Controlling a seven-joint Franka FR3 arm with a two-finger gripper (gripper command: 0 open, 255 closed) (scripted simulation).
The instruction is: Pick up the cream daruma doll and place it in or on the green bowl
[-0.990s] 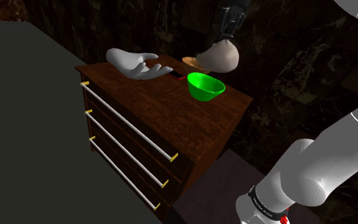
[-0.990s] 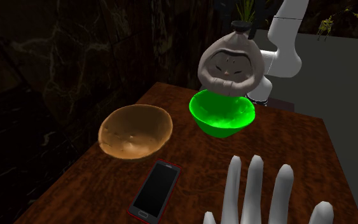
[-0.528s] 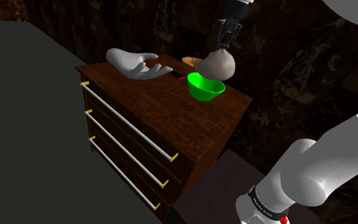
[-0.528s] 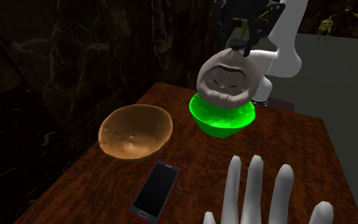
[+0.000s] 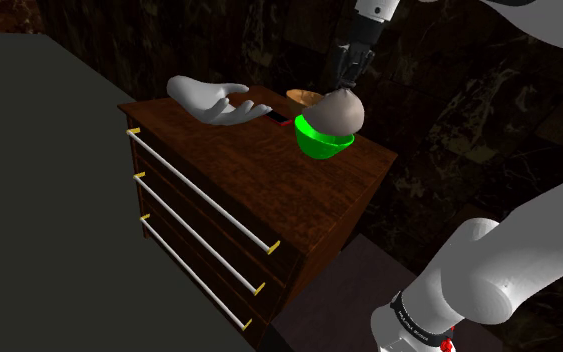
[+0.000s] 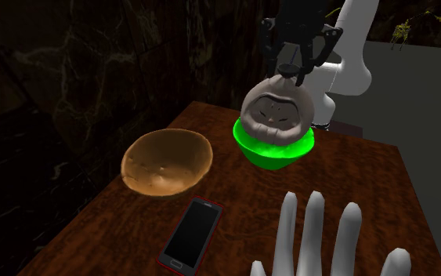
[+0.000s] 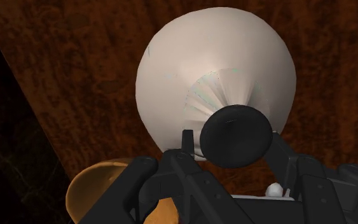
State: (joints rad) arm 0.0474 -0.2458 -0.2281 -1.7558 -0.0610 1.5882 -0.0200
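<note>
The wooden dresser carries everything I work with. On its top lies a white model hand, at the end away from my stand. A brown bowl and a red-edged phone lie off to the second exterior view's left. None of these is in my way.

The green bowl stands near the dresser's back edge, on the side nearest my stand. The cream daruma doll is inside its rim: the bowl's front wall covers the doll's base and green shows on both sides of it. I cannot tell whether the base touches the bowl's floor or hangs just above it.

My gripper is directly above the doll. As far as I can judge, the jaws are closed on the black knob at its crown, one finger on each side and pressed close to it.

What matters for the next move is that line. The doll lies straight below my jaws. Its long axis runs from knob to base, nearly along my own approach, with the face tipped a little toward the second exterior camera. The bowl is centred under it. I judge that the move left is to spread the jaws and pull straight up along that axis. A sideways pull could catch the knob and roll the round body against the rim.
</note>
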